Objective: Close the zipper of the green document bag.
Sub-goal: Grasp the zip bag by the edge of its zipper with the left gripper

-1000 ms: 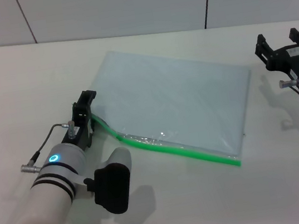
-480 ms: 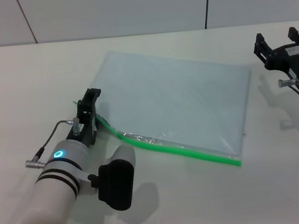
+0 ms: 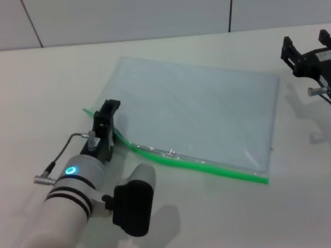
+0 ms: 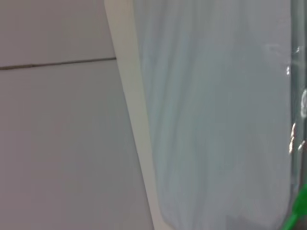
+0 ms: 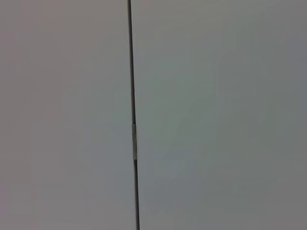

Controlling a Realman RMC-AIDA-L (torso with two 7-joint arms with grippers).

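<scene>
The green document bag (image 3: 194,110) lies flat on the table, a translucent pale blue-grey pouch, also filling much of the left wrist view (image 4: 216,120). Its zipper (image 3: 215,167), a bright green strip, runs along the near long edge, and a bit shows in the left wrist view (image 4: 297,215). My left gripper (image 3: 107,115) straddles the strip at the bag's near left corner, open around the zipper there; a short green tail (image 3: 89,112) sticks out behind it. The slider itself is hidden by the fingers. My right gripper (image 3: 311,47) hangs open beyond the bag's right edge, holding nothing.
The cream table (image 3: 23,89) extends around the bag. A grey panelled wall (image 3: 136,10) stands behind it, and the right wrist view shows only that wall with a dark seam (image 5: 133,120).
My left gripper has slid to the right along the green zip edge, leaving a short green tail behind it. The right arm has stayed in place.
</scene>
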